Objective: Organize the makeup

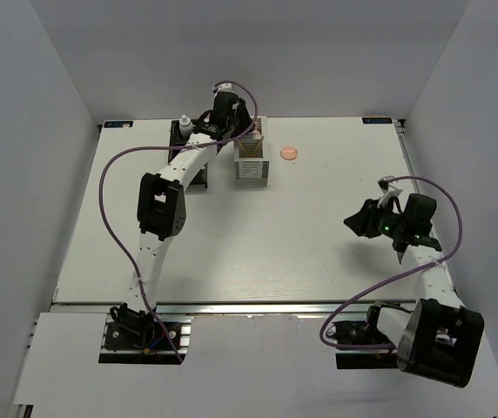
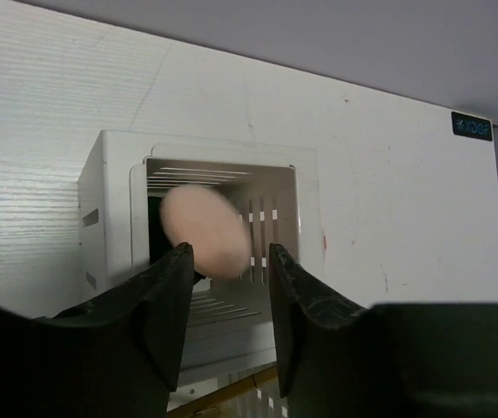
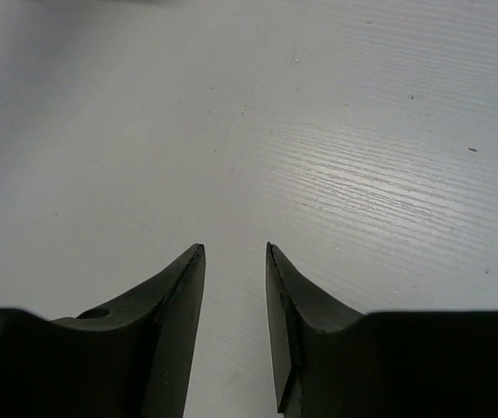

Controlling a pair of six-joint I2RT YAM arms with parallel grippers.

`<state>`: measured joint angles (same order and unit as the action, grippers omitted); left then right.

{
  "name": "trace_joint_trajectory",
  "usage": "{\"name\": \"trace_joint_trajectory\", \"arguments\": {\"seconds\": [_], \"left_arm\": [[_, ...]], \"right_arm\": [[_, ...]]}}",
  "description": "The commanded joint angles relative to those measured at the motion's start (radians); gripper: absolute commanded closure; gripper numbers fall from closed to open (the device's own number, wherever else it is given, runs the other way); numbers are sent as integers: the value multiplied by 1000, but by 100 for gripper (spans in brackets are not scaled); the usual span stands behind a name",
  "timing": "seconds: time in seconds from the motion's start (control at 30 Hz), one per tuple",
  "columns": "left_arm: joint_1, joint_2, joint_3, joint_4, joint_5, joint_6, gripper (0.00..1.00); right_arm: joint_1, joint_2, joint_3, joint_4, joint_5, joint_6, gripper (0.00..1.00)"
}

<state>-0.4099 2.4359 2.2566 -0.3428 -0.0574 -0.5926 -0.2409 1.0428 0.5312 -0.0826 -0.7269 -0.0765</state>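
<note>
Left fingers [image 2: 230,252] part-open over the white slatted plastic box [image 2: 110,200], a blurred peach round disc [image 2: 204,228] apparently loose just beyond them; right fingers [image 3: 234,261] part-open, empty; 1 second peach disc [image 1: 291,154] lies unsorted; 1 small white bottle [image 1: 185,124] stands in the black tray.

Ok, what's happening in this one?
The left gripper is over the white slatted box at the far side of the table. Its jaws are apart, and a peach disc is blurred just past its fingertips, apparently dropping into the box. The right gripper hovers open and empty over bare table. In the top view, a second peach disc lies right of the box, so the sorting isn't finished; a small white bottle stands in the black tray to the box's left.
</note>
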Motion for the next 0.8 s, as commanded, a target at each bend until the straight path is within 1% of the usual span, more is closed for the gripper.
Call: {"name": "trace_joint_trajectory", "arguments": {"seconds": [0.0,0.03,0.07,0.1,0.13,0.2,0.23,0.27,0.3,0.33,0.37,0.4,0.43,0.47,0.5,0.53,0.57,0.6,0.63,0.67,0.7,0.73,0.77], "left_arm": [[-1,-87,14,19,17,-6,50],[0,-96,15,31,24,-9,47],[-1,-106,15,36,31,-10,44],[-1,-133,15,42,43,-10,43],[0,-149,14,45,48,-12,41],[-1,-202,1,54,79,-9,37],[0,-227,-27,62,97,3,35],[-1,-254,-51,70,114,10,33],[-1,-283,-80,76,126,19,29],[-1,-352,-115,96,149,33,28],[0,-394,-208,108,160,39,27],[0,-438,-266,125,171,53,24],[2,-533,-392,160,188,59,23],[3,-584,-461,175,189,69,20],[5,-635,-532,201,191,76,20],[8,-740,-599,212,186,80,20],[11,-794,-732,220,182,86,20],[16,-845,-794,220,177,94,18],[20,-945,-851,217,163,97,18],[26,-993,-956,209,154,100,18],[29,-1043,-1004,187,140,108,15],[31,-1089,-1050,177,105,106,15],[36,-1179,-1096,171,87,108,14]], "right_arm": [[84,35,15,98,29,-5,60],[118,58,29,130,105,-3,60],[202,112,47,144,156,0,60],[236,143,70,161,197,3,60],[271,178,116,215,228,39,59],[313,291,180,265,291,98,58],[325,340,281,273,341,130,57],[350,447,344,267,378,150,55],[362,506,413,255,415,174,54],[373,570,488,233,494,200,51],[397,702,670,143,532,243,50],[410,770,772,91,552,253,48],[431,913,876,22,570,259,43],[440,987,1088,-106,578,276,41],[451,1050,1183,-156,592,282,39],[471,1135,1246,-170,593,288,38],[482,1148,1260,-114,601,262,38],[495,1155,1259,-88,613,255,37],[514,1178,1267,-77,609,256,37],[520,1198,1288,-78,609,259,37],[534,1226,1331,-74,641,265,37],[541,1235,1343,-57,656,262,37],[542,1243,1348,-39,668,261,36]]}}
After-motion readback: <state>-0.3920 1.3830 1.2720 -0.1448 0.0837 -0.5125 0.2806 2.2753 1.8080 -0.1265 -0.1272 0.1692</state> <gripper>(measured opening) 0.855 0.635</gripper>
